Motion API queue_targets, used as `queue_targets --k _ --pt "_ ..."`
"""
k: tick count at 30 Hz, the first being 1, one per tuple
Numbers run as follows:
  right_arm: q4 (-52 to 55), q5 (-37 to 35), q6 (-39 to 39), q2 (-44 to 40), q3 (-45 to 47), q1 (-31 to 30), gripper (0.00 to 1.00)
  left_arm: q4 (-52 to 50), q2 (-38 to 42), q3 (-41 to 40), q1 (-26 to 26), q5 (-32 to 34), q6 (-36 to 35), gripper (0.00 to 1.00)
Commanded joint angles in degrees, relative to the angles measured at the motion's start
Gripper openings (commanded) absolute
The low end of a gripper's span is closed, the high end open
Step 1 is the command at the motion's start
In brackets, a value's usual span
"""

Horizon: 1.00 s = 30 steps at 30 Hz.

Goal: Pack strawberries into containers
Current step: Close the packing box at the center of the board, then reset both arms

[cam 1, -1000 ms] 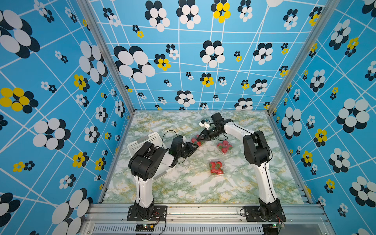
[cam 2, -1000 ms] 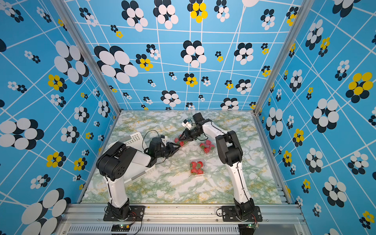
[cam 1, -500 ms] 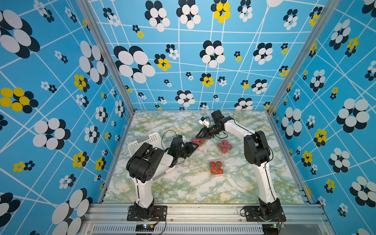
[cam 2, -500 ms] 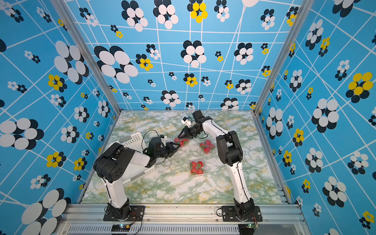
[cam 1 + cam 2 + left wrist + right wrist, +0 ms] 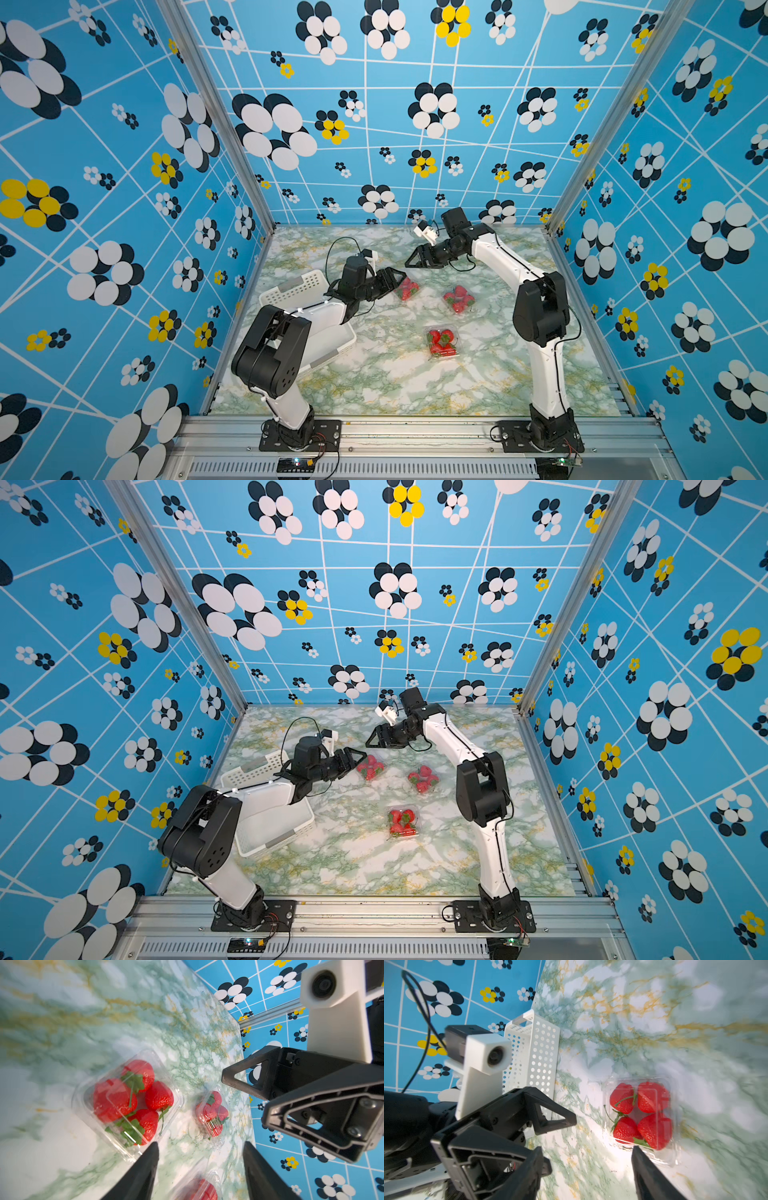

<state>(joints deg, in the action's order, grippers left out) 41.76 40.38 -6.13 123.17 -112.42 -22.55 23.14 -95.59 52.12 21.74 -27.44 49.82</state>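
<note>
Three clear containers of red strawberries stand on the marble table in both top views: one at the left [image 5: 406, 287], one at the right [image 5: 458, 298], one nearer the front [image 5: 442, 341]. My left gripper [image 5: 399, 277] is open just left of the left container [image 5: 371, 766], nothing between its fingers. My right gripper [image 5: 411, 261] is open just behind that container, also holding nothing. In the left wrist view my open left gripper [image 5: 200, 1147] points over all three containers, the biggest [image 5: 128, 1101] showing several strawberries. The right wrist view shows my open right gripper [image 5: 586, 1150] beside a lidded container [image 5: 641, 1115].
A large white perforated basket [image 5: 291, 286] lies at the left under my left arm, also seen in the right wrist view as the basket [image 5: 533, 1059]. The two grippers' tips are close to each other. Blue flowered walls [image 5: 374, 124] close in the table on three sides.
Both grippers have gone from nearly shut to open. The arms have risen beside the left container.
</note>
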Motion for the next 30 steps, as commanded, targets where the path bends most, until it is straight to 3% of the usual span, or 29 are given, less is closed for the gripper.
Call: queue_targets --k 1,4,9,11,14,16,22,30 --pt "2.0 -8.8 0.8 -6.8 1.8 1.4 0.71 -8.5 3.2 4.2 -2.5 -1.1 -8.0 0.8" --pt "0.4 -17.3 -0.1 -12.1 5.9 2.6 0.72 -13.1 4.9 7.5 -4.8 -1.4 -11.8 1.0" --pt "-7.4 -35.5 0.3 -23.2 18.3 4.2 0.77 -20.7 10.2 10.2 -9.2 1.5 -19.0 0.99" --pt "-14.3 -43.1 -0.1 -28.7 27.2 4.9 0.85 -22.7 13.1 9.8 -11.2 4.2 -21.7 0.99" --pt "-24.9 -50.6 0.5 -36.8 38.6 6.4 0.99 -23.8 18.1 7.0 -13.5 13.4 -25.7 0.99" --pt "-31.8 -54.9 1.7 -41.9 46.1 7.2 0.99 -24.2 21.9 4.5 -14.2 21.7 -29.7 0.99" --pt "-47.0 -67.3 5.4 -51.3 62.4 8.0 0.99 -6.9 31.0 -11.8 -15.1 37.9 -42.3 1.0" --pt "-58.1 -71.4 6.1 -56.3 77.5 10.5 0.99 4.6 28.1 -21.5 -19.6 40.1 -47.0 0.99"
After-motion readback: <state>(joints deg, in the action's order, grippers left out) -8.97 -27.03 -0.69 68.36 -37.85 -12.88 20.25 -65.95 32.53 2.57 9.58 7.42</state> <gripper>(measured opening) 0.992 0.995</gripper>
